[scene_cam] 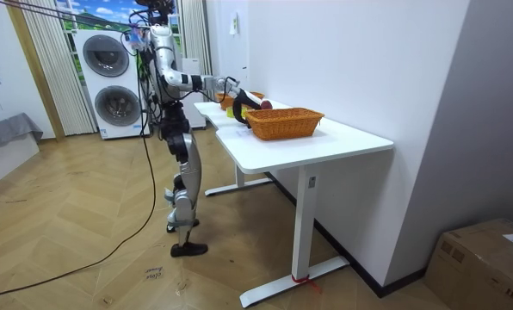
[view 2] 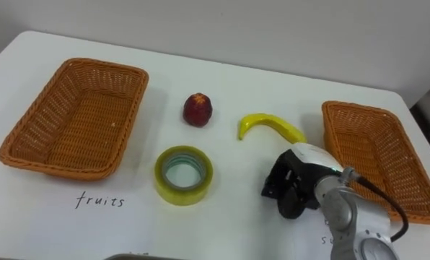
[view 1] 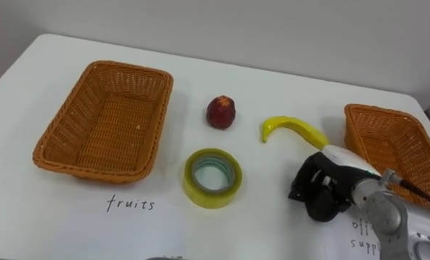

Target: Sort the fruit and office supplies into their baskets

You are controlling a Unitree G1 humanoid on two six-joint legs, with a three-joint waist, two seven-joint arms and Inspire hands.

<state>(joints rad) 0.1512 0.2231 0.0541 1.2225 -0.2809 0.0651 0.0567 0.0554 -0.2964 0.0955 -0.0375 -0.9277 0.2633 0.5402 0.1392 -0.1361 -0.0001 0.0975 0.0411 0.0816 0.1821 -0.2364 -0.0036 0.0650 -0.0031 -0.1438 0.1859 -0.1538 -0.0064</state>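
White table [view 1: 273, 94], right hand [view 1: 323, 189] by banana [view 1: 294, 128], wood floor [scene_cam: 84, 250], 2 stacked washers [scene_cam: 114, 82]

A home-like room is suggested by 2 stacked washing machines [scene_cam: 115, 82], curtains [scene_cam: 37, 77], herringbone wood floor [scene_cam: 84, 245] and a white bench [scene_cam: 347, 138].

A white table [view 1: 273, 76] is seen from above. At its left, an orange wicker basket [view 1: 99, 123] is set, and a handwritten label [view 1: 130, 204] is marked on the table just near of it. A second wicker basket [view 1: 392, 141] is placed at the right edge. Between the baskets, a red fruit [view 1: 221, 112] is laid toward the far side, with a yellow banana [view 1: 293, 128] to its right. A roll of yellow tape [view 1: 212, 178] is laid flat, near of the red fruit. The right hand [view 1: 322, 189] is rested on the table just near of the banana's right end; whether contact is made with the banana cannot be told.
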